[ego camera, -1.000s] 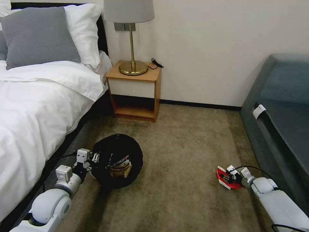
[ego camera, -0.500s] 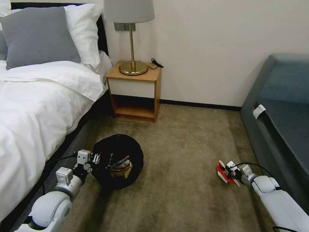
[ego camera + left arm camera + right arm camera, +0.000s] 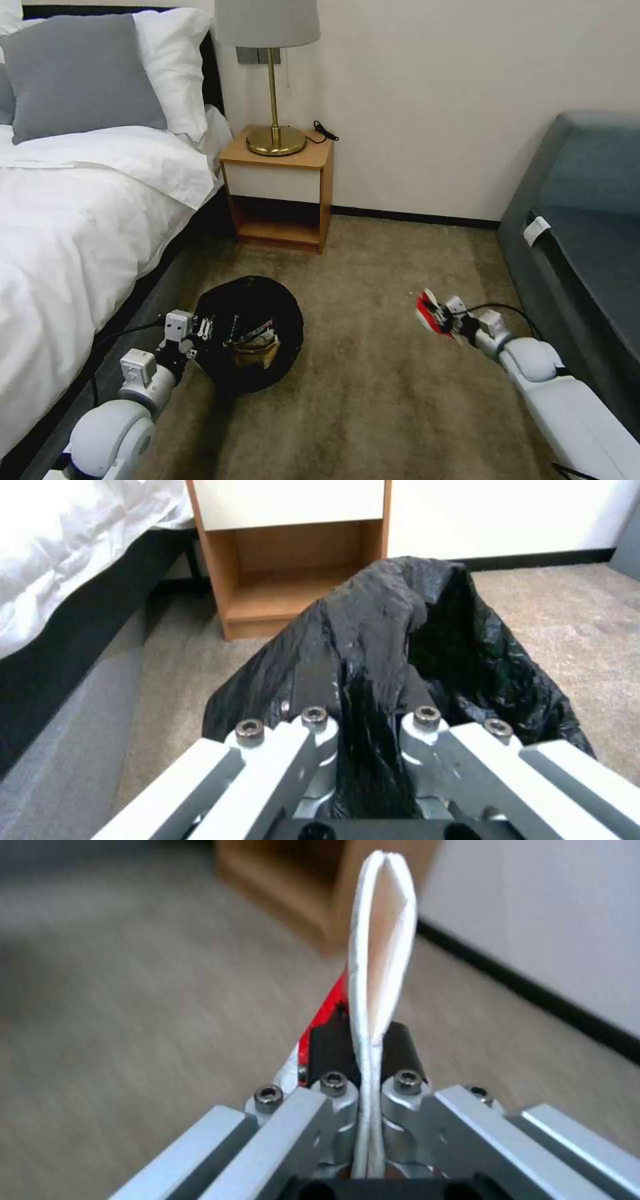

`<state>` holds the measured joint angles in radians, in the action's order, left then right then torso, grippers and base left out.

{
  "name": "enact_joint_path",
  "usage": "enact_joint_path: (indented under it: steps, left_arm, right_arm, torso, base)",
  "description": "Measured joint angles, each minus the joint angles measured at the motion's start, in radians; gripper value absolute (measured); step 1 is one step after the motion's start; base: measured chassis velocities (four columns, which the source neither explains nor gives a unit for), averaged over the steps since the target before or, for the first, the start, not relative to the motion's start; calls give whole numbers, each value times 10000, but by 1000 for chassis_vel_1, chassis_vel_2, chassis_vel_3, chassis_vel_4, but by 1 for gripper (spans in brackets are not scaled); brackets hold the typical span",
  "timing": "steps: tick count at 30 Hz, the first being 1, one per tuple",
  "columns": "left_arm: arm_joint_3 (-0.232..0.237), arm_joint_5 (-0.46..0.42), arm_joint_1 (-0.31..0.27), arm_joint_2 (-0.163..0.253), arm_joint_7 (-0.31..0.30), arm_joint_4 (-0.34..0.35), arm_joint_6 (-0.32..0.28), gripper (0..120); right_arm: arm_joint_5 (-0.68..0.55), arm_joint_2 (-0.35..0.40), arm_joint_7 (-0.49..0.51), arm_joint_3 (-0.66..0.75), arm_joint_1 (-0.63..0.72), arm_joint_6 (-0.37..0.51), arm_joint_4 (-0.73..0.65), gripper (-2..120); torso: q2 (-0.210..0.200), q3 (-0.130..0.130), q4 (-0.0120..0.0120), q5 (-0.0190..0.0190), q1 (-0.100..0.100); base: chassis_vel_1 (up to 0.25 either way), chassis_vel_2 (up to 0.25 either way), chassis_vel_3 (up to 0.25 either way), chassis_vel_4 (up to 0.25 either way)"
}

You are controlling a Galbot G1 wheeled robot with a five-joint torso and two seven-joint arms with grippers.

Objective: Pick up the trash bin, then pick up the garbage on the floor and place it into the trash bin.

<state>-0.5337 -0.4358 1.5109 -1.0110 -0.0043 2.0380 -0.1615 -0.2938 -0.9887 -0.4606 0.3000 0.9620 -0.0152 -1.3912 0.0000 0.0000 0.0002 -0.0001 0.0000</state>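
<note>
The left gripper (image 3: 363,715) is clamping a raised fold of the black bag lining the trash bin (image 3: 427,645), its two grey fingers (image 3: 313,730) pressing in on either side of the pinched plastic. The bag is rising to a crumpled peak just beyond the fingers and opening into a dark hollow on one side. Beyond the bin, a wooden nightstand (image 3: 287,575) with an open lower shelf is standing on the carpet (image 3: 567,610), against a pale wall. White bedding (image 3: 73,550) is hanging over a dark bed base beside the nightstand.
</note>
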Motion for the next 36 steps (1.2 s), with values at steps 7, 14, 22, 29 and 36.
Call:
enact_joint_path:
  steps: [7,14,22,29,36]
  left_arm:
    - [283,164,-35,-267,-120,107,-73,7]
    - [576,488,-81,-596,-159,58,-61,7]
    - [845,751,-87,-898,-207,113,-36,7]
    - [917,782,-50,-991,-213,275,-37,7]
    - [971,818,62,-1112,-204,387,-41,7]
  right_arm:
    - [-1276,-329,595,-567,308,64,-1616,0]
    - [-2161,-875,555,-1122,673,178,-2868,0]
    - [-2615,-1865,425,-2026,987,299,-3552,0]
    - [-2306,-2592,425,-2599,941,289,-3028,0]
    - [-1965,-2663,205,-2869,826,240,-2408,1]
  torso:
    - [0,0,-1,1,0]
    - [0,0,-2,-1,0]
    - [0,0,-2,-1,0]
    - [0,0,-1,0,0]
    - [0,0,-1,2,0]
  base:
    - [0,0,0,0]
    - [0,0,0,0]
    - [0,0,0,0]
    - [0,0,0,0]
    - [0,0,0,0]
